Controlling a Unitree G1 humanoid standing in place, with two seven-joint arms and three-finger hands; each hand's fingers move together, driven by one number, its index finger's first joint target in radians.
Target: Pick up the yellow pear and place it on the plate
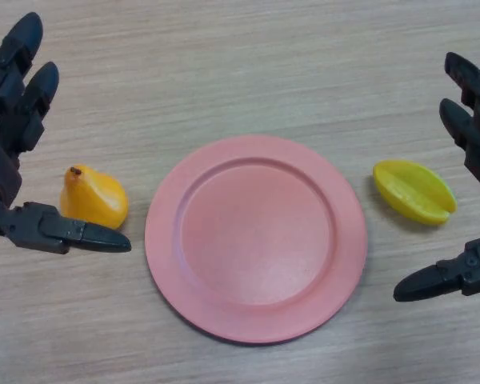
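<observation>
Left hand, at the far left of the plate, stands spread wide and holds nothing: its fingers point up, to the left of the pear, and its thumb reaches toward the plate's left rim just below the fruit in the picture. The yellow pear lies on the wooden table just beside the plate's left edge, apart from it, stem end uppermost and tilted away from the plate. Whether the thumb touches its lower side cannot be told.

Right hand, on the opposite side of the plate, is likewise spread and empty, raised well above a yellow star-fruit-shaped piece that lies near the plate's right rim.

Step in hand, as judged: the approach to the grasp, with the pear not yet lifted and the plate bare. The next move calls for the left hand to curl round the pear's rounded body. The smooth, sloping surface may slip or roll toward the plate if pinched off-centre.
</observation>
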